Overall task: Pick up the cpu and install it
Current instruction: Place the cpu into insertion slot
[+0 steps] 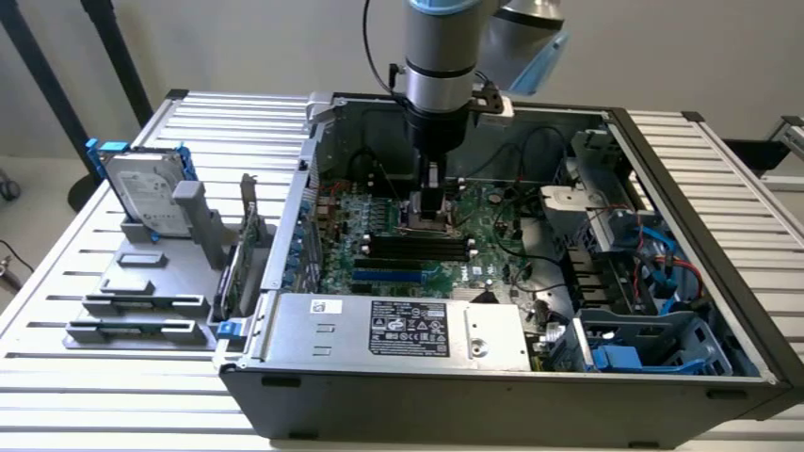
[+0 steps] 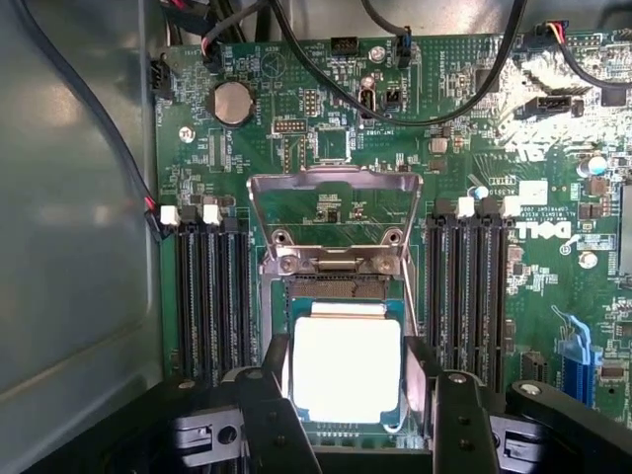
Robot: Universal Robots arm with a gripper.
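The cpu (image 2: 346, 365), a small square chip with a bright silvery top, sits between my two black fingers, directly over the open socket (image 2: 336, 288) on the green motherboard (image 2: 296, 118). My gripper (image 2: 348, 395) has a finger against each side of the chip and looks shut on it. I cannot tell whether the chip rests in the socket or hovers just above it. The socket's metal load plate (image 2: 331, 212) stands flipped up behind it. In the exterior view my gripper (image 1: 431, 215) reaches straight down into the open computer case (image 1: 503, 395), low over the board.
Black memory slots (image 2: 212, 296) flank the socket on both sides. Black cables (image 2: 415, 109) cross the board's far part. A grey power supply box with a black label (image 1: 402, 330) fills the case front. A hard drive with blue rails (image 1: 141, 193) stands on a grey fixture at the exterior view's left.
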